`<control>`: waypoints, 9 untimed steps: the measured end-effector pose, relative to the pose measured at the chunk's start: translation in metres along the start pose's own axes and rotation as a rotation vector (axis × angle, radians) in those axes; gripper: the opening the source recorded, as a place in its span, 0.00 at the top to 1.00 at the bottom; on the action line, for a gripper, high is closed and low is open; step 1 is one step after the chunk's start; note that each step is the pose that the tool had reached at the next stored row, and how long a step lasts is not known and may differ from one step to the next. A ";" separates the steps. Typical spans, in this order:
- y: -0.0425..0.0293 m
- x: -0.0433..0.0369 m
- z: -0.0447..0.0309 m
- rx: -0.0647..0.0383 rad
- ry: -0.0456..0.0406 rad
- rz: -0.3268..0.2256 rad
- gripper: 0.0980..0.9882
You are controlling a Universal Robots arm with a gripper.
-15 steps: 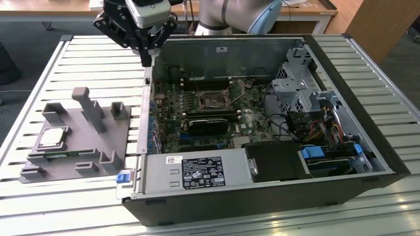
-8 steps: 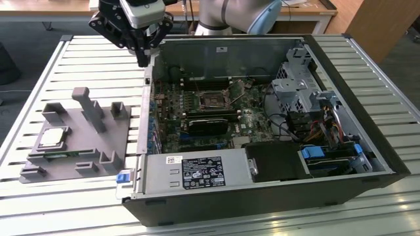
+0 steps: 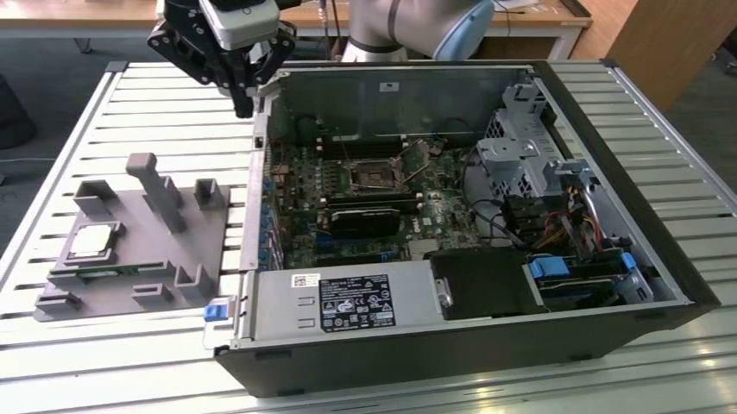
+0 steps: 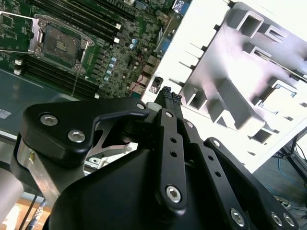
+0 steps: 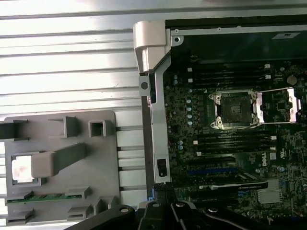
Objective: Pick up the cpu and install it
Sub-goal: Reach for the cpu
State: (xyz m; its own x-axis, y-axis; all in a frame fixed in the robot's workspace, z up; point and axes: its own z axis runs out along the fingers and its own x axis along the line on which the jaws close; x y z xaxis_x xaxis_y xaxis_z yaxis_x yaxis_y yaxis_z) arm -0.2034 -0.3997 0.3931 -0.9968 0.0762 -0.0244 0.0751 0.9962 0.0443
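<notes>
- Black metal gripper [image 3: 242, 108] hangs with its fingers pressed together and nothing between them, tips pointing down just outside the case [image 3: 461, 354], beside its open rim at a back corner.
- In both wrist views the closed fingertips [image 4: 166, 92] [image 5: 163, 188] sit close to the case's silver edge, not touching it as far as can be seen.
- Inside the case, the socket [image 3: 374, 177] lies in the middle of the green board with its metal frame swung open and its seat bare.
- A black card [image 3: 362, 217] stands on the board nearer the case's front than the socket.
- A grey holder [image 3: 213, 246] lies flat on the slatted table [image 3: 138, 112], just outside the case wall, on the exterior view's left.
- The cpu [image 3: 92, 241], silvery top up, rests in a square pocket of the holder, at the end farthest from the case and well apart from the gripper; the first wrist view shows it [image 5: 21, 168] partly behind a grey post.
- A green memory stick [image 5: 41, 196] lies in a slot of the holder next to the cpu, also outside the case.
</notes>
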 end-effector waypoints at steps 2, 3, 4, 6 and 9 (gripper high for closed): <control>-0.0001 0.0019 0.0000 0.000 -0.0001 0.000 0.99; -0.0002 0.0028 0.0000 0.000 0.0000 0.000 0.99; -0.0003 0.0037 0.0000 0.000 0.0000 0.000 0.99; -0.0004 0.0053 -0.0001 0.000 0.0000 0.000 0.99; -0.0006 0.0084 -0.0001 0.000 0.0000 0.000 0.99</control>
State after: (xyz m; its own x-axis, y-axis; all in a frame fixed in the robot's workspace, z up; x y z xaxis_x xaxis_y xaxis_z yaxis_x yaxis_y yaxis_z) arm -0.2118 -0.3996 0.3930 -0.9968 0.0763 -0.0244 0.0752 0.9962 0.0443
